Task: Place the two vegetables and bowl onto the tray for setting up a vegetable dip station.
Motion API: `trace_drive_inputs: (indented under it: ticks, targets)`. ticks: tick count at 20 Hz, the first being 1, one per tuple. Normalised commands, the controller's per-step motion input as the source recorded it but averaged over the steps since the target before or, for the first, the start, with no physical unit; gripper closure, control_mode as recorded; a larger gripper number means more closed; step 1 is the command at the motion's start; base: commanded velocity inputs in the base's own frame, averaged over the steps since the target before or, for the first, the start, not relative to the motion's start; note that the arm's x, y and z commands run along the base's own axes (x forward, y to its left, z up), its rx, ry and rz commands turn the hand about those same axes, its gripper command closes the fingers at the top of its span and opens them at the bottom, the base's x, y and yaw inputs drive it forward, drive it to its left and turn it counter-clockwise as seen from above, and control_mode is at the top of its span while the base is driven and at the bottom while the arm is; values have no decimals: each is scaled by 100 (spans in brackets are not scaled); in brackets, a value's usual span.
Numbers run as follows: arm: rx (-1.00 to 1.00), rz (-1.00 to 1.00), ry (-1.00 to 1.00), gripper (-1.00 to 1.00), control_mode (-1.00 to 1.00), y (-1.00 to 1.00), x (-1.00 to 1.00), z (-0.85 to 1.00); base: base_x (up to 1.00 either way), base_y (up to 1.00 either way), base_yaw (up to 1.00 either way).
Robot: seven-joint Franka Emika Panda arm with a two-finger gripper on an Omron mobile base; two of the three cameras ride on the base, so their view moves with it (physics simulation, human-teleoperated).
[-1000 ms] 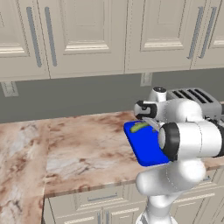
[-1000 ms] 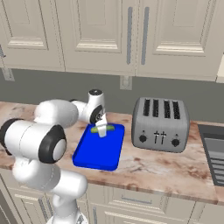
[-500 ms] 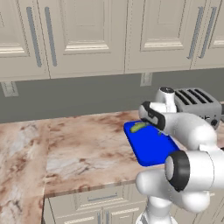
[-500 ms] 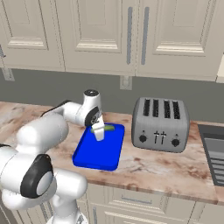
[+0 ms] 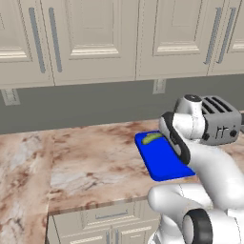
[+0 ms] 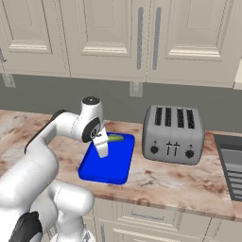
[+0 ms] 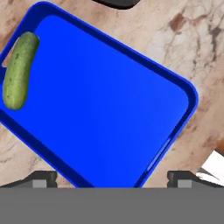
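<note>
The blue tray [image 6: 106, 163] [image 5: 162, 159] [image 7: 113, 100] lies on the marble counter to the left of the toaster. One vegetable, a green cucumber [image 6: 115, 139] [image 5: 151, 138] [image 7: 17, 70], rests on the tray's far end. My gripper [image 6: 101, 147] [image 7: 111, 178] hangs open above the tray's middle, a little nearer than the cucumber, with nothing between its fingers. The bowl and the other vegetable are out of view.
A grey four-slot toaster [image 6: 175, 134] [image 5: 219, 121] stands just right of the tray. A sink edge [image 6: 229, 160] lies further right. Bare marble counter [image 5: 90, 162] stretches to the tray's left, under the wall cabinets.
The arm has folded and its elbow has swung down. The gripper has drawn slightly back from the cucumber, which stays put on the tray. The jaws stayed open.
</note>
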Motion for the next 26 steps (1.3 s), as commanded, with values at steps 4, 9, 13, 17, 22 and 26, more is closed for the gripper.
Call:
trace_drive_inputs:
  ticks: [4, 9, 13, 17, 22, 26]
  targets:
    - [-2, 10, 0, -100, -100, 2, -58, 31, 0, 0, 0]
    - [-1, 18, 0, -100, -100, 3, -70, 27, 0, 0, 0]
    - [-2, 20, 0, -100, -100, 10, -66, 23, 0, 0, 0]
    - [-5, 16, 0, -100, -100, 21, -65, 23, 0, 0, 0]
    - [-8, 10, 0, -100, -100, 31, -52, 23, 0, 0, 0]
    - [-7, 11, 0, -100, -100, 24, -41, 21, 0, 0, 0]
